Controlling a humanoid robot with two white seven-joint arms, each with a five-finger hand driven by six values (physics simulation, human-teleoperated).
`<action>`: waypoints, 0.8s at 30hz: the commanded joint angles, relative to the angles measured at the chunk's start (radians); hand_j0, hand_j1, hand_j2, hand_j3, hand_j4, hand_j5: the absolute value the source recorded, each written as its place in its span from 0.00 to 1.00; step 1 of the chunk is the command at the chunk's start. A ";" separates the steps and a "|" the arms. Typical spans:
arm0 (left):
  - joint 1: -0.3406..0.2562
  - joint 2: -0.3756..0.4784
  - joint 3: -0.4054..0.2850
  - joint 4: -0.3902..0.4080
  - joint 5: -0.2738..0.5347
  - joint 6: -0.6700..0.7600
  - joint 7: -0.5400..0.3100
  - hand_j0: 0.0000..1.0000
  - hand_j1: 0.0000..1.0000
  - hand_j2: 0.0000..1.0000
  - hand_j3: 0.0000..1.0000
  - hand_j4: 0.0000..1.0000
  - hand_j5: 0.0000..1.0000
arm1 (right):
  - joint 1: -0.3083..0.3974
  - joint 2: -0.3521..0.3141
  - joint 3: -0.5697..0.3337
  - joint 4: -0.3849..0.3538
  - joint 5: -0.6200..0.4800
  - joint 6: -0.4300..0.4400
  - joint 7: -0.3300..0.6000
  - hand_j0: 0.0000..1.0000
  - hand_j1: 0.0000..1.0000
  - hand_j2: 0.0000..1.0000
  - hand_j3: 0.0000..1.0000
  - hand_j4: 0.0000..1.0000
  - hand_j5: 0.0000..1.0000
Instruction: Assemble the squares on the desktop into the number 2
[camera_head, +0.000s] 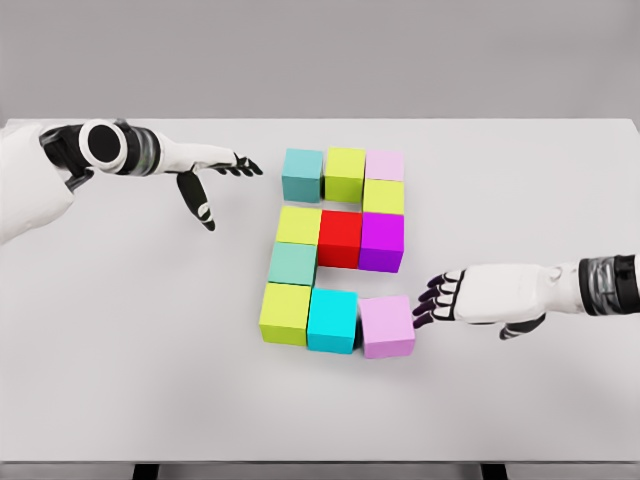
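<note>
The blocks (340, 240) form a near-complete 2 at the table (120, 380) centre. Right hand (455, 297), fingers spread and empty, touches the slightly skewed pink block (386, 326); judged next: nudge it flush. Left hand (215, 180) hovers open, well apart.

Both arms reach inward, the left hand (215, 178) with fingers spread, the right hand (470, 297) with fingers extended.

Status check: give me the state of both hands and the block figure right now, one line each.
Left hand: open, fingers spread, holding nothing, left of the top row.
Right hand: open, fingertips at the pink cube, not gripping it.
Pink cube: bottom-right end of the figure, slightly skewed, beside the cyan cube.
Table: carries all eleven cubes, laid in a 2 shape.
</note>
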 joint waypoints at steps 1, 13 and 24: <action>0.000 0.001 0.001 0.000 0.001 -0.001 0.000 1.00 1.00 1.00 1.00 1.00 1.00 | 0.000 -0.011 0.004 0.001 -0.006 0.002 0.000 1.00 1.00 1.00 1.00 1.00 1.00; 0.015 -0.006 -0.001 -0.007 0.000 -0.001 0.000 1.00 1.00 1.00 1.00 1.00 1.00 | 0.008 -0.040 0.035 -0.002 -0.006 0.002 0.000 1.00 1.00 1.00 1.00 1.00 1.00; 0.017 -0.027 -0.001 0.005 -0.007 0.000 0.000 1.00 1.00 1.00 1.00 1.00 1.00 | 0.002 -0.006 0.050 -0.002 -0.006 0.002 0.000 1.00 1.00 1.00 1.00 1.00 1.00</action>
